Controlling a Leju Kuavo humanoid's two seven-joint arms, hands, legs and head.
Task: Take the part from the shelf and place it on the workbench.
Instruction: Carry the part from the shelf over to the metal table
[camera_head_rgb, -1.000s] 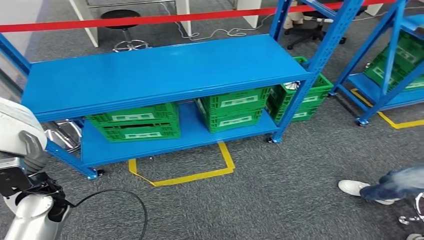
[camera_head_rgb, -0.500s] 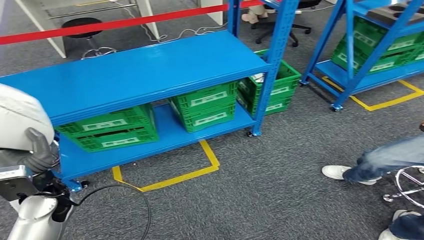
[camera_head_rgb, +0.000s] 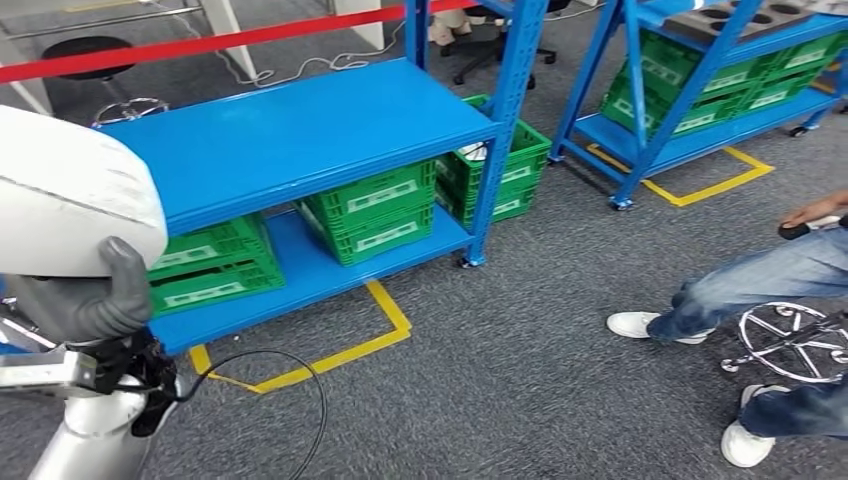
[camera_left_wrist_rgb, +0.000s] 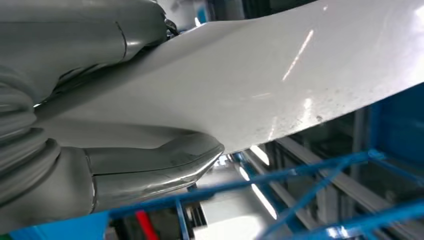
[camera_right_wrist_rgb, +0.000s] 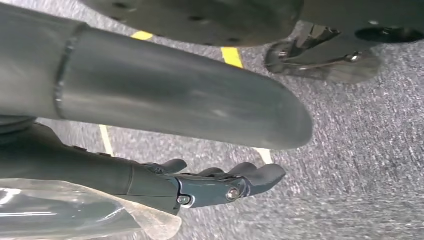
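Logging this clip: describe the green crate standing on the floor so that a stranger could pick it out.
Find the near blue metal shelf. Past its right-hand upright, on the grey carpet, stands a green plastic crate. Unlike the green crates on the lower shelf board, it sits outside the frame.

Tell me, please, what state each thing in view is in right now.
Left hand: grips the white part.
White part: held up off the shelf, not yet on a workbench.
Right hand: holds nothing, fingers loosely curled, hanging over the carpet.
Blue shelf: top board bare.
Green crates: stacked in pairs on the lower board.
Person: feet on the carpet, to the right.
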